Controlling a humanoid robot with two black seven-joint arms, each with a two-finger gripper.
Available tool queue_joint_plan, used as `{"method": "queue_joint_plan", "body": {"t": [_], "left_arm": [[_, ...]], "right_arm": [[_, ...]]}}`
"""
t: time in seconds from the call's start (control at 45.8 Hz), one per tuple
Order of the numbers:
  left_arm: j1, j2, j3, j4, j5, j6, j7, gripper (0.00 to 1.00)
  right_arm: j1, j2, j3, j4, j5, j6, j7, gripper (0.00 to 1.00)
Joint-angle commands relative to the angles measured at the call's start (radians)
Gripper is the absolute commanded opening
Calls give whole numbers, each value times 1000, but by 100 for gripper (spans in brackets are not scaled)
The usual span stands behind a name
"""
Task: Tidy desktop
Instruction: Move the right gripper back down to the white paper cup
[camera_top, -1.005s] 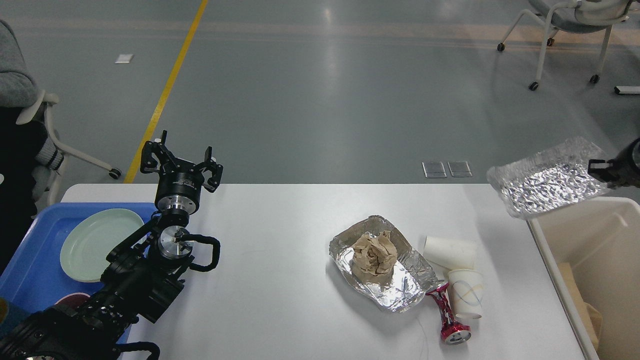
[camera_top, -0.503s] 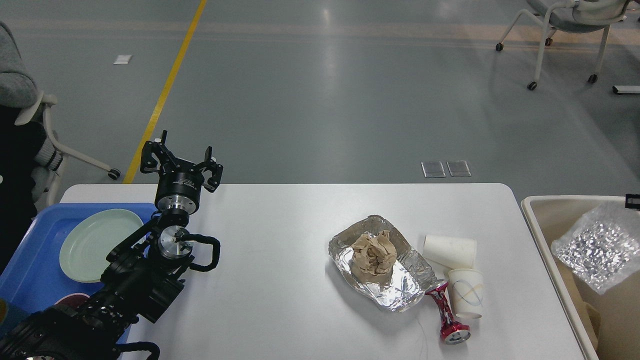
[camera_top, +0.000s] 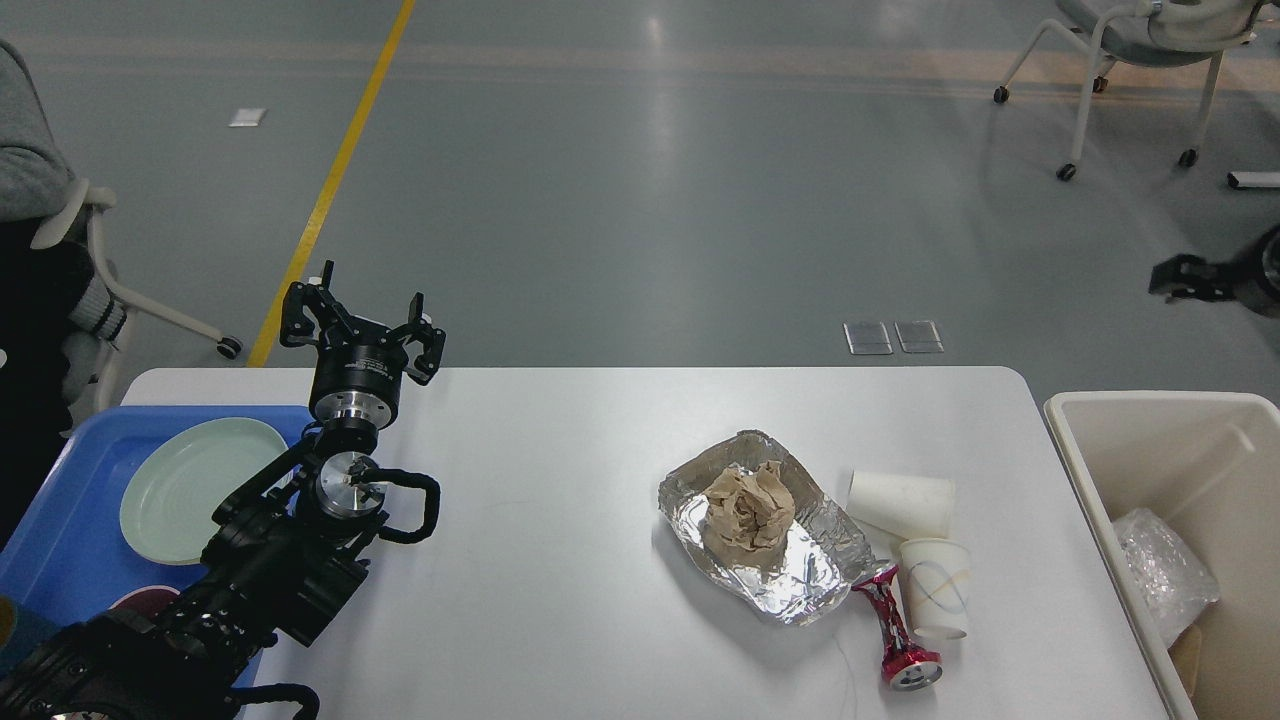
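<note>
The white desktop (camera_top: 560, 560) holds a crumpled foil tray (camera_top: 810, 570) with a ball of brown paper (camera_top: 746, 510) in it. To its right a white paper cup (camera_top: 900, 502) lies on its side, a second paper cup (camera_top: 935, 588) also lies on its side, and a crushed red can (camera_top: 895, 635) lies by it. My left gripper (camera_top: 362, 322) is open and empty, raised over the desktop's far left edge. My right gripper (camera_top: 1185, 280) shows dark and small at the right edge, above the bin; its fingers cannot be told apart.
A beige bin (camera_top: 1085, 450) stands off the desktop's right end, with a crumpled piece of bubble wrap inside. A blue tray (camera_top: 60, 540) at the left holds a pale green plate (camera_top: 190, 490). Office chairs stand at the far left and far right on the floor.
The bubble wrap left my right gripper and dropped into the beige bin. My right gripper rose and moved a little in from the right edge. The left arm has not moved.
</note>
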Motion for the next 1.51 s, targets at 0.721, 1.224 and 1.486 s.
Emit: {"method": "queue_joint_plan", "body": {"t": [0.721,1.224,1.486], "left_arm": [[0,0,0,0,0,0,0,100],[0,0,0,0,0,0,0,100],[0,0,0,0,0,0,0,100]], "right_arm": [[834,1,-1,1155,426,53,-113,100],[933,144,-21,1294,477,96,-137,100],[743,179,-46,1164,445,-40,-140,100]]}}
